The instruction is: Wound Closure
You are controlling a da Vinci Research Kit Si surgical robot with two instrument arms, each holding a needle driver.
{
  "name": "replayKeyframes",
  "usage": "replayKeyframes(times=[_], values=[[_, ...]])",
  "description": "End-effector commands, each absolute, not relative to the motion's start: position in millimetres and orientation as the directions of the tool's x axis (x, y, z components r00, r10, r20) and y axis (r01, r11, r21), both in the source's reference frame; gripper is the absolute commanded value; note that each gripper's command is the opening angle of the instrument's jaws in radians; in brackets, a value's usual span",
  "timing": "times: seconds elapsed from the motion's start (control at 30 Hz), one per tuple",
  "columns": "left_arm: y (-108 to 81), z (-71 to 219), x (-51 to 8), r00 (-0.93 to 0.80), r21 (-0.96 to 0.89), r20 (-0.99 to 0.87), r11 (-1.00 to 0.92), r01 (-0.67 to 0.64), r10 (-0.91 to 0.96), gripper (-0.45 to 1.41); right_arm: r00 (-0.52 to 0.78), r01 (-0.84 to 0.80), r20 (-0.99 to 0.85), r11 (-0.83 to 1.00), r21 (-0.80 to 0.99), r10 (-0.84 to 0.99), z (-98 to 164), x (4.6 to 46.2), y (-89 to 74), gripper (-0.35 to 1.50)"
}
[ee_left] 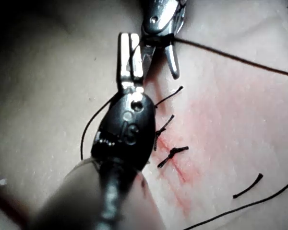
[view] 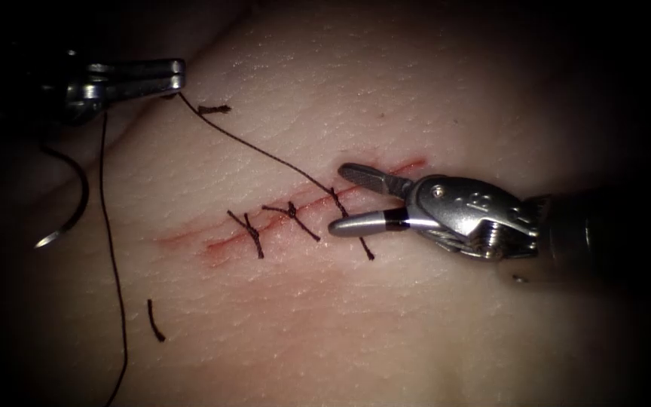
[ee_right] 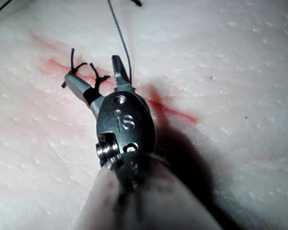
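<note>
Endoscope view first: the left arm's end effector point(view: 177, 77) sits at the upper left, well away from the cut point(view: 295, 213), its two jaws clenched together on the thread point(view: 265, 153). From those jaws the thread runs down and to the right across the tissue point(view: 416, 332) to the third stitch point(view: 344, 211), the one nearest the right arm's tool. A second length of thread hangs from the same jaws and trails down the left side toward the lower edge. The needle point(view: 73, 207) lies off to the far left, below the left tool, curved, with its bright tip low; neither tool holds it and it is not in the tissue.

The right arm's end effector point(view: 344, 200) comes in from the right with its jaws spread wide, one on each side of the cut beside that third stitch, grasping nothing. Two more knotted stitches point(view: 269, 222) cross the cut further left, and red fluid point(view: 190, 241) stains the line of the cut. A short cut end of thread point(view: 155, 322) lies loose below the cut, and another point(view: 214, 109) lies near the left tool.

From the right wrist view, the right tool's spread jaws straddle the cut point(ee_right: 173, 111) with the thread point(ee_right: 120, 33) rising just to the right of them. From the left wrist view, the left tool's jaws point(ee_left: 129, 55) are pressed flat together, with the thread point(ee_left: 240, 60) stretching away past the right tool point(ee_left: 163, 28).
</note>
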State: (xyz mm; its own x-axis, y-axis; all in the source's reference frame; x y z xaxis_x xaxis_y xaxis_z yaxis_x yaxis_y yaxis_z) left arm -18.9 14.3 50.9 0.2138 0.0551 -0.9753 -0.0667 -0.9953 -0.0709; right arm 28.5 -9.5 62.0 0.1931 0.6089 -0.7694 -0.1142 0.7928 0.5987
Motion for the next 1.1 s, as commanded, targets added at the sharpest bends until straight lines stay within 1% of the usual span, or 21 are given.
replayKeyframes(times=[0.03, 0.13, 0.2, 0.23, 0.27, 0.3, 0.33, 0.37, 0.57, 0.67, 0.7, 0.9, 1.0, 1.1], values=[[13.9, 51.6, -20.0, 0.211, -0.068, -0.976, -0.995, -0.070, 0.052, -0.45, 0.193, -0.089, -0.773, 0.795, 0.600, 0.605, 62.5, 30.6, -10.2, 0.66], [13.6, 51.5, -21.2, 0.210, -0.064, -0.977, -0.995, -0.076, 0.047, -0.45, 0.200, -0.063, -0.777, 0.800, 0.597, 0.597, 62.6, 32.7, -10.5, 0.54], [12.9, 51.1, -22.3, 0.209, -0.065, -0.977, -0.995, -0.078, 0.048, -0.45, 0.186, -0.035, -0.786, 0.803, 0.595, 0.590, 62.6, 34.5, -10.8, 0.24], [12.5, 50.9, -22.8, 0.207, -0.063, -0.977, -0.995, -0.081, 0.046, -0.45, 0.179, -0.021, -0.790, 0.805, 0.593, 0.587, 62.6, 35.2, -10.8, 0.00], [12.2, 50.7, -23.0, 0.211, -0.062, -0.976, -0.995, -0.079, 0.044, -0.45, 0.177, -0.009, -0.792, 0.806, 0.592, 0.584, 62.7, 35.7, -10.8, -0.18], [11.9, 50.4, -23.3, 0.213, -0.060, -0.976, -0.995, -0.078, 0.043, -0.45, 0.173, -0.001, -0.795, 0.807, 0.590, 0.582, 62.8, 36.1, -10.7, -0.30], [11.5, 50.0, -23.5, 0.216, -0.059, -0.976, -0.995, -0.075, 0.041, -0.45, 0.168, 0.009, -0.798, 0.809, 0.588, 0.579, 63.0, 36.7, -10.6, -0.35], [10.7, 49.4, -23.7, 0.220, -0.056, -0.975, -0.996, -0.071, 0.039, -0.45, 0.162, 0.025, -0.803, 0.811, 0.585, 0.574, 63.4, 37.8, -10.2, -0.35], [8.9, 48.3, -24.1, 0.225, -0.048, -0.974, -0.997, -0.063, 0.032, -0.45, 0.149, 0.056, -0.802, 0.805, 0.591, 0.578, 65.2, 40.6, -8.7, -0.35], [8.0, 48.5, -24.6, 0.224, -0.039, -0.974, -0.997, -0.063, 0.024, -0.45, 0.135, 0.091, -0.791, 0.788, 0.609, 0.596, 66.5, 42.7, -7.9, -0.35], [8.0, 48.5, -24.6, 0.224, -0.039, -0.974, -0.997, -0.063, 0.024, -0.45, 0.135, 0.091, -0.791, 0.788, 0.609, 0.596, 66.5, 42.7, -7.9, -0.35], [5.7, 49.1, -25.8, 0.232, -0.043, -0.972, -0.998, -0.035, 0.033, -0.45, 0.103, 0.159, -0.781, 0.764, 0.625, 0.617, 67.0, 47.6, -6.0, -0.35], [4.8, 49.3, -26.0, 0.227, -0.040, -0.973, -0.999, -0.020, 0.034, -0.45, 0.097, 0.157, -0.781, 0.765, 0.624, 0.617, 66.7, 48.0, -5.1, -0.35], [3.9, 49.6, -25.8, 0.225, -0.049, -0.973, -0.999, -0.005, 0.046, -0.45, 0.063, 0.152, -0.776, 0.762, 0.629, 0.628, 66.2, 47.3, -4.2, -0.35]])
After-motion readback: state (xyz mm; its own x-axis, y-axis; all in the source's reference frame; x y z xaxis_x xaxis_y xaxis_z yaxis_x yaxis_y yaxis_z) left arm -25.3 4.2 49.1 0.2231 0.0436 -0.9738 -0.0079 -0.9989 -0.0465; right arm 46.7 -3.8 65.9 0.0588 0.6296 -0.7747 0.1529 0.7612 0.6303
